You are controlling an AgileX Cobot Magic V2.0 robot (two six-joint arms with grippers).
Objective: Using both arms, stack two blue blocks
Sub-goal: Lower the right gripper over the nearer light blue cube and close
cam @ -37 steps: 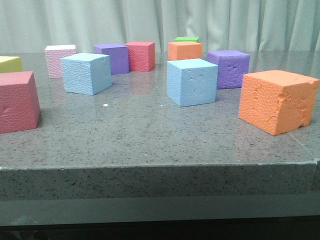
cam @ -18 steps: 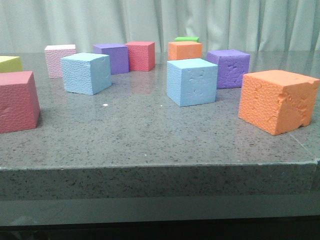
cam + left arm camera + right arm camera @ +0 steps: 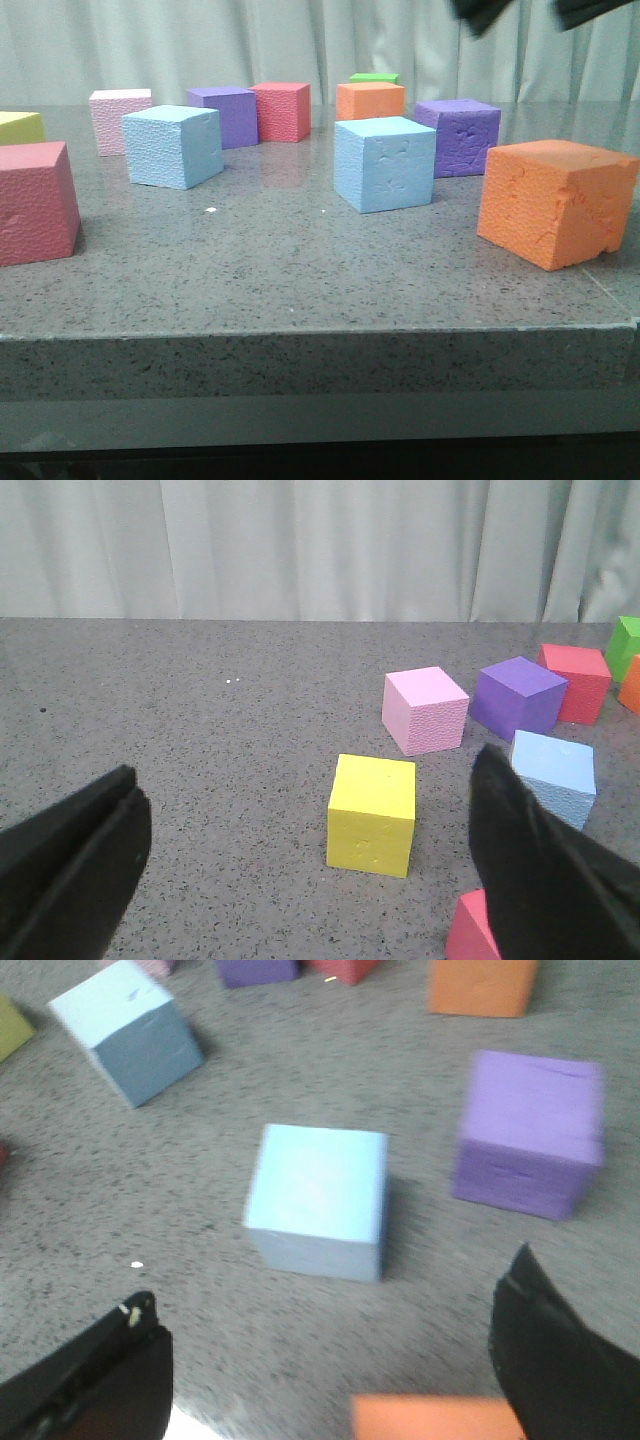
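Two sky-blue blocks rest apart on the grey table: one at the left [image 3: 172,147], one near the middle [image 3: 384,163]. My right gripper [image 3: 530,10] shows as blurred black fingers at the top right of the front view, high above the table. In the right wrist view it [image 3: 330,1285] is open and empty, above and short of the middle blue block [image 3: 318,1200], with the other blue block [image 3: 125,1030] farther off. My left gripper [image 3: 305,765] is open and empty over a yellow cube [image 3: 372,813]. The left blue block [image 3: 555,775] sits by its right finger.
A large orange cube [image 3: 555,200] stands near the front right edge and a dark red cube [image 3: 35,200] at the front left. Behind are pink [image 3: 120,120], purple [image 3: 225,113], red [image 3: 280,110], orange [image 3: 370,100], green [image 3: 374,78] and purple [image 3: 460,135] cubes.
My right gripper has come into the front view at the top right, blurred by motion. The blocks have not moved.
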